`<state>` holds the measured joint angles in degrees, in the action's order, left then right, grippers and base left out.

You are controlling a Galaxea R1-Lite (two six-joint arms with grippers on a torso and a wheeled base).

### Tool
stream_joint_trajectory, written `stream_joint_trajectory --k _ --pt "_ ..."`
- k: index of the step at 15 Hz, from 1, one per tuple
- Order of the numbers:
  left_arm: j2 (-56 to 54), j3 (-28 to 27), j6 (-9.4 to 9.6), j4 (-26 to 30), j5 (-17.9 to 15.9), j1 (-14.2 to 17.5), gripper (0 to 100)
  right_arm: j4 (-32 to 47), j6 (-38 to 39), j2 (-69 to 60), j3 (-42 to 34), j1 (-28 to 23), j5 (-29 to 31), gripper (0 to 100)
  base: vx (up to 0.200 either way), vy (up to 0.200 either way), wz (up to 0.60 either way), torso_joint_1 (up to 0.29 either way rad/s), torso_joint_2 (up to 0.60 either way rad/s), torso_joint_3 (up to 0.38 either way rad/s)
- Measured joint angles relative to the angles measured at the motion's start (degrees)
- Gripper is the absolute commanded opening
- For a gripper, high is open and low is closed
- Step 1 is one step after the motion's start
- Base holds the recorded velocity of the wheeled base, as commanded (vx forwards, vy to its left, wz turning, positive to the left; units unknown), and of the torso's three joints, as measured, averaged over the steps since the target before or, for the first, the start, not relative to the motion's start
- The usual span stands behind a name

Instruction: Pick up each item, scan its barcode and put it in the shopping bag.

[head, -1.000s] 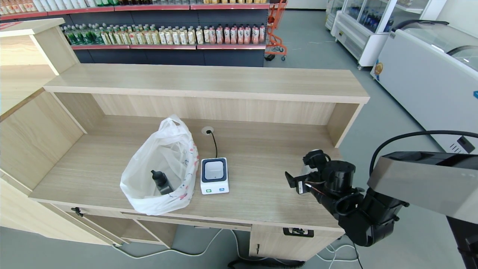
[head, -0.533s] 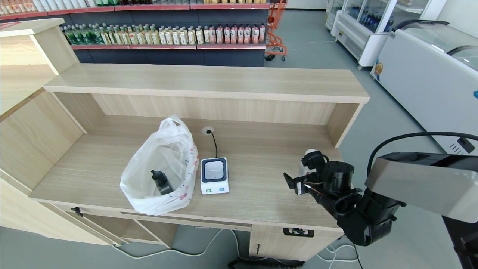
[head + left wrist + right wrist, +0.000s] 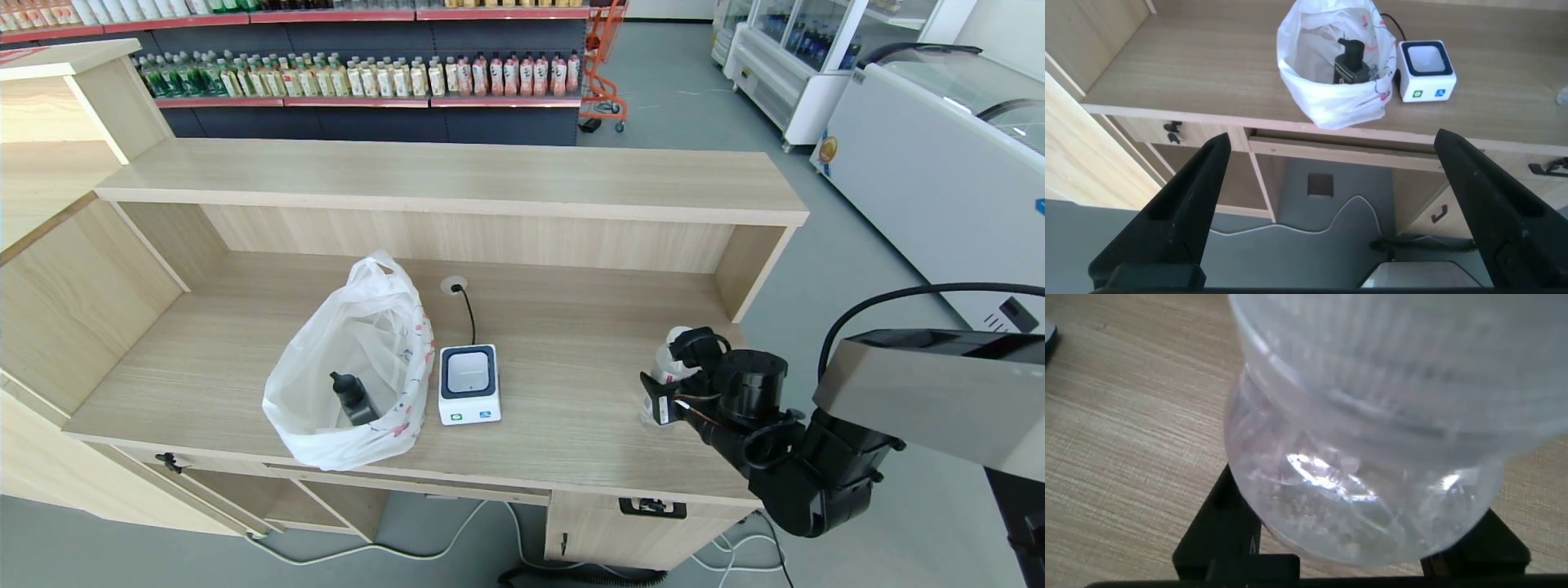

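Well to the right of the scanner [image 3: 469, 384], near the end of the counter [image 3: 571, 327]: a clear bottle [image 3: 1364, 457], standing upright, with the right gripper [image 3: 673, 369] around it. Can't tell from here whether clamped on or merely close about it. Just left of the scanner: the shopping bag [image 3: 351, 359], mouth open, a black bottle [image 3: 353, 398] down inside. Out in front of the counter, nearer than the scanner: the left gripper [image 3: 1331, 139], spread wide, holding nothing.
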<state>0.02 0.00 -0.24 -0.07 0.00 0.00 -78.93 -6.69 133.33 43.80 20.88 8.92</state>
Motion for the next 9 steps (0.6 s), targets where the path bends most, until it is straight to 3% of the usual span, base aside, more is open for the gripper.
stream_joint_trajectory --k 9 --pt "0.00 0.00 0.02 0.00 0.00 0.00 100 1.34 1.04 -4.45 -5.08 -0.60 -1.35 0 0.000 0.000 0.00 0.000 0.00 0.000"
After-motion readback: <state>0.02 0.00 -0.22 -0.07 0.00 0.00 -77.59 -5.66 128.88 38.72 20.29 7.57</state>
